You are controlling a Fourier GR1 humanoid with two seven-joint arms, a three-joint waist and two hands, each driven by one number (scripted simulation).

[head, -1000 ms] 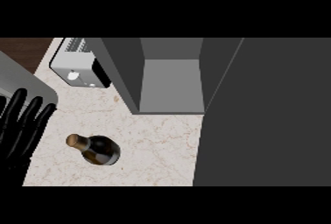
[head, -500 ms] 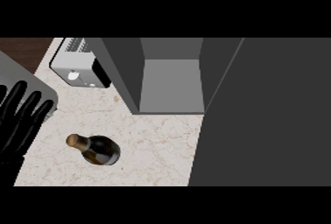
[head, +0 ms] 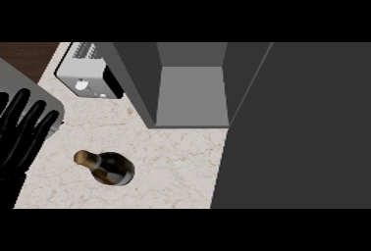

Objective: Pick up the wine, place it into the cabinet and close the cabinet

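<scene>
Standing on counter (head: 174,147), wine (head: 107,168) right of left hand (head: 22,132), apart.

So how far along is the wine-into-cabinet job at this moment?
Nothing looks done yet. The wine bottle stands on the counter, untouched, in front of the cabinet, whose door is open. The left hand shows at the left edge with straight fingers, holding nothing; the right hand is out of view. Grasping, placing inside and closing the door all remain.
</scene>
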